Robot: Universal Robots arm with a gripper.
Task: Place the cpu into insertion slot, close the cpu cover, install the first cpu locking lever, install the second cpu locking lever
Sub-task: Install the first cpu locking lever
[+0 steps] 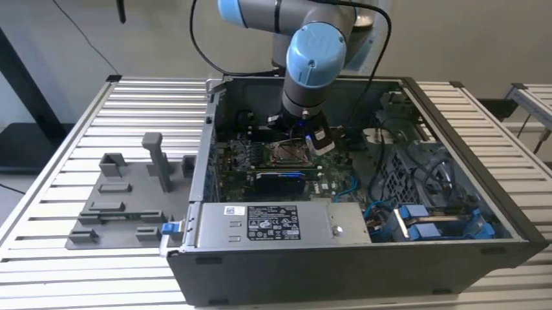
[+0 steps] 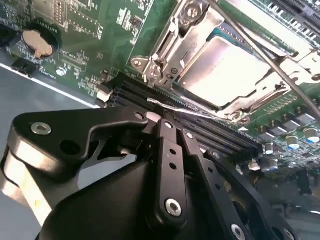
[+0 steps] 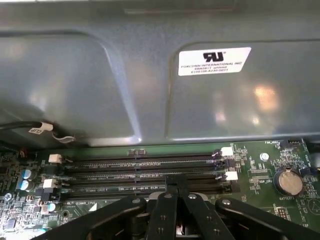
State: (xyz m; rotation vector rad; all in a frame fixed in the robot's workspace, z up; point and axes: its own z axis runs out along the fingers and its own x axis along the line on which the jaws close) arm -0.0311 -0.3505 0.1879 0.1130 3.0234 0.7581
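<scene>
Since the cpu (image 2: 225, 67) is seen seated in the slot (image 1: 287, 152), with the cover (image 2: 169, 47) lying closed around its bright face, the first two steps are judged done. The levers are what is left. The far lever (image 2: 260, 47) is seen slanting across above the cover, apparently unlatched. The near lever (image 2: 200, 111) runs along the cover's edge closest to the gripper (image 2: 159, 120); whether it is hooked cannot be told. The gripper is held low over the board, above the memory slots (image 3: 145, 170). The fingers (image 2: 167, 145) are seen pressed together, tips at the near lever's free end; contact cannot be confirmed. The cpu lies beyond the fingertips, apart from them, under the cover.
</scene>
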